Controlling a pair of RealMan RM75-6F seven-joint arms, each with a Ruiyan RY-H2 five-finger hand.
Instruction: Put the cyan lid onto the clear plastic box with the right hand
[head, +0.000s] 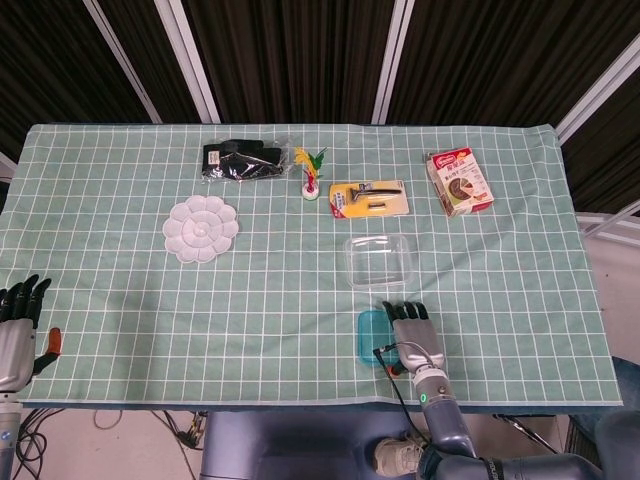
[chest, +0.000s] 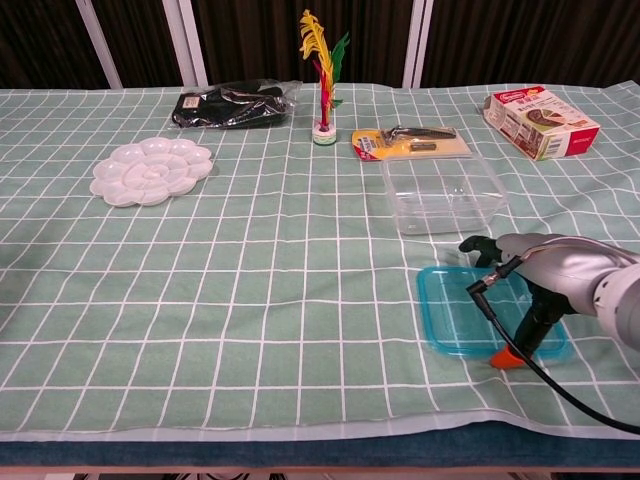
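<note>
The cyan lid (chest: 455, 313) lies flat on the cloth near the table's front edge, also seen as the cyan lid (head: 372, 337) in the head view. My right hand (chest: 545, 275) rests on its right half, palm down, fingers stretched out over it; the right hand (head: 412, 333) covers much of the lid from above. Whether the thumb tip touches the lid's front edge I cannot tell. The clear plastic box (chest: 441, 192) stands open just beyond the lid, seen too as the clear box (head: 380, 260). My left hand (head: 18, 330) hangs off the table's left front corner, fingers apart, holding nothing.
A white palette (chest: 151, 170) sits at the left. At the back are a black bag (chest: 234, 103), a feather shuttlecock (chest: 322, 70), a yellow carded tool (chest: 410, 143) and a red snack box (chest: 540, 120). A black cable (chest: 540, 372) trails from the right hand.
</note>
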